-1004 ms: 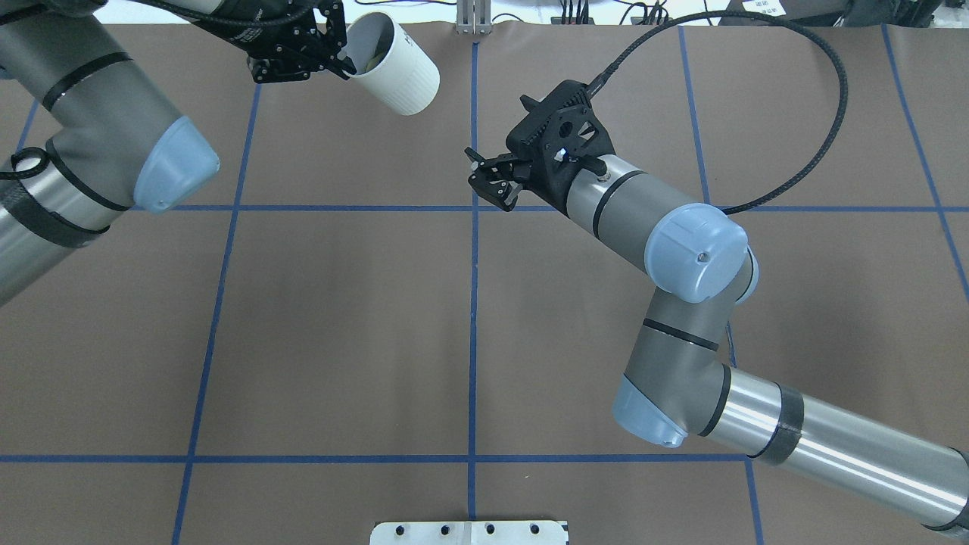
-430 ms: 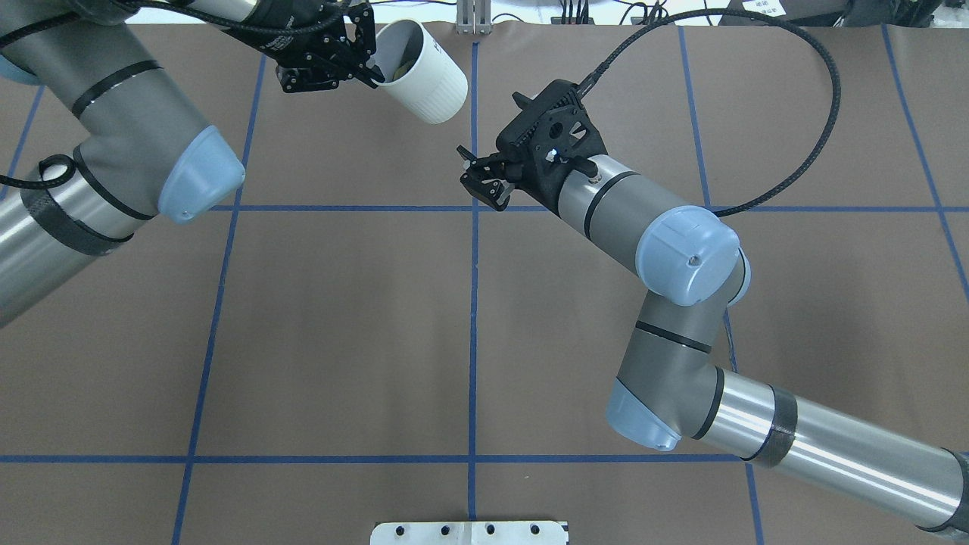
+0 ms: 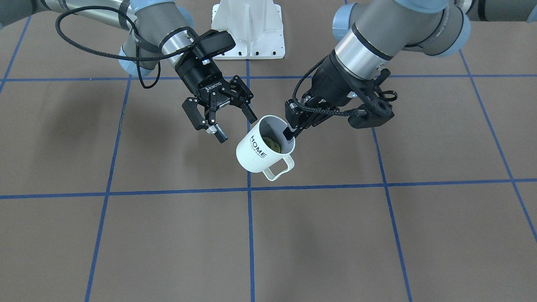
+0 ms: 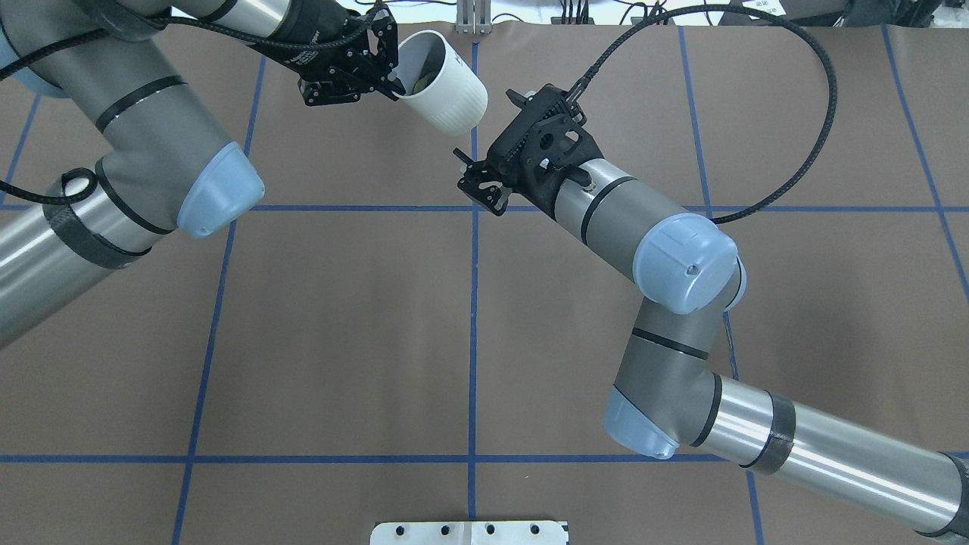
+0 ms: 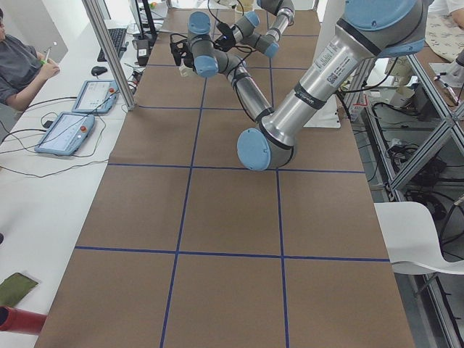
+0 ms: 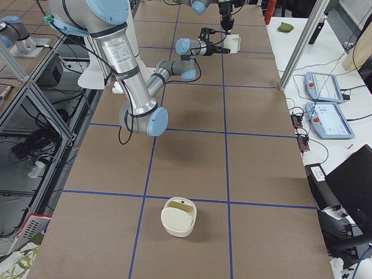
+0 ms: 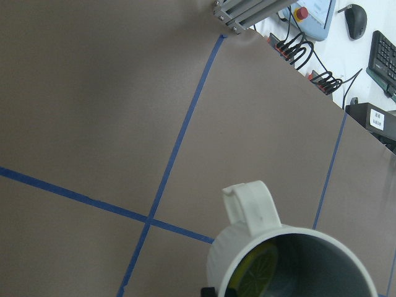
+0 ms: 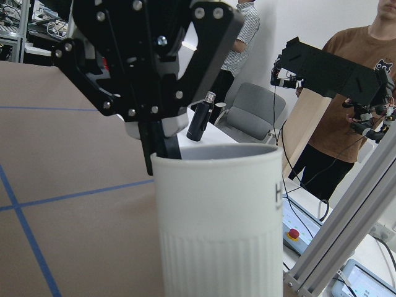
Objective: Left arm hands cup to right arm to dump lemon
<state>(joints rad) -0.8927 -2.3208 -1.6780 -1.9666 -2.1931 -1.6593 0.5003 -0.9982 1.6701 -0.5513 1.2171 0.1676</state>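
The white ribbed cup (image 3: 258,153) marked "HOME" hangs tilted above the table, its handle pointing down toward the camera in the front view. A yellow lemon slice (image 3: 272,145) lies inside it. My left gripper (image 3: 290,131) is shut on the cup's rim, one finger inside. My right gripper (image 3: 235,126), marked "ROBOTIQ", is open and empty just beside the cup, not touching it. In the overhead view the cup (image 4: 454,98) is at the far middle, the left gripper (image 4: 394,82) on its rim and the right gripper (image 4: 475,180) just below it. The left wrist view shows the cup (image 7: 247,247) and the lemon (image 7: 257,279).
The white robot base (image 3: 247,29) stands behind the grippers. A white lidded container (image 6: 178,216) sits on the table toward the end on my right. A metal post (image 4: 473,19) stands at the far edge. People stand beyond the table (image 8: 346,111).
My left arm has carried the cup rightward to the table's centre line. My right gripper has shifted slightly to the left, closing the gap to the cup.
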